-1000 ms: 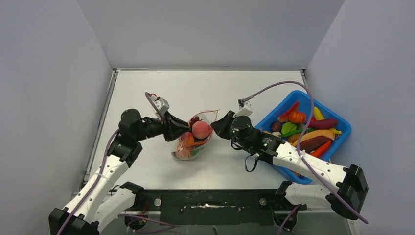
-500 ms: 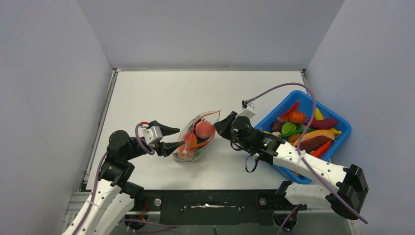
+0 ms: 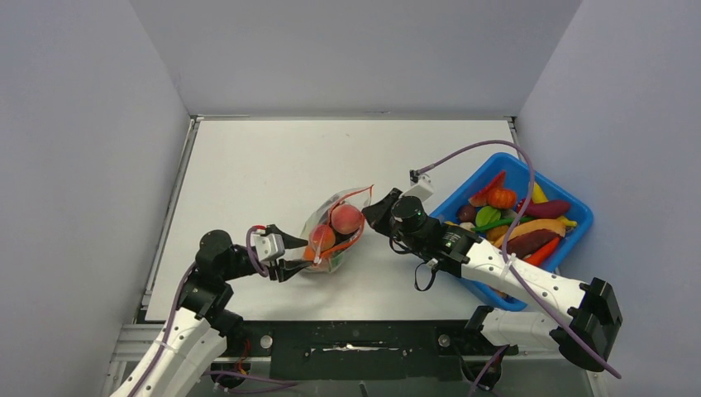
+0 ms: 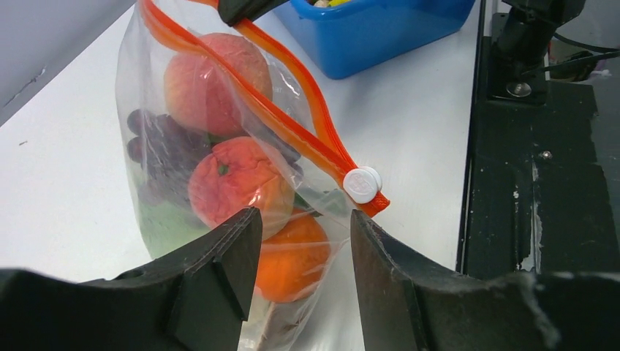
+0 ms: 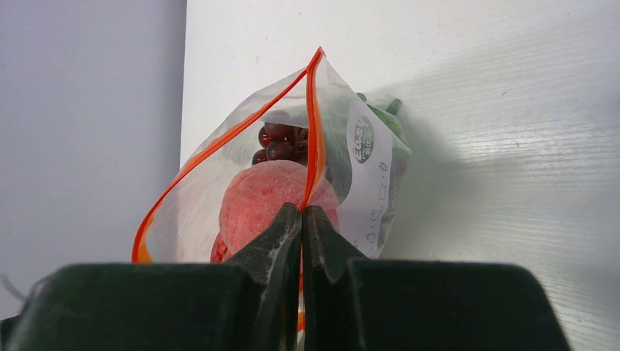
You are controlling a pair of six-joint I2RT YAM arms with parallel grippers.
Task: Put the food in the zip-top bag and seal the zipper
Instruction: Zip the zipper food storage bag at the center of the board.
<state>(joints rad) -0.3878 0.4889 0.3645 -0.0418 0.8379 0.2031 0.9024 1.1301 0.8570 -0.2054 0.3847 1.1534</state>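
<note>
Left gripper (image 4: 303, 219), jaws apart, waits just short of the white slider tab (image 4: 363, 184) on the small clear crinkly plastic bag (image 3: 329, 238) at centre frame, whose orange-red zipper strip (image 5: 313, 110) the right gripper (image 5: 302, 212) clamps; film judged limp and slippery, so grip the stiffer slider.

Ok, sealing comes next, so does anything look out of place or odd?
Nothing is spilled or damaged. On the clear crinkly zip-top bag, the orange-red zipper strip gapes open, with its white slider parked at one end. The right gripper is shut on the strip.
</note>
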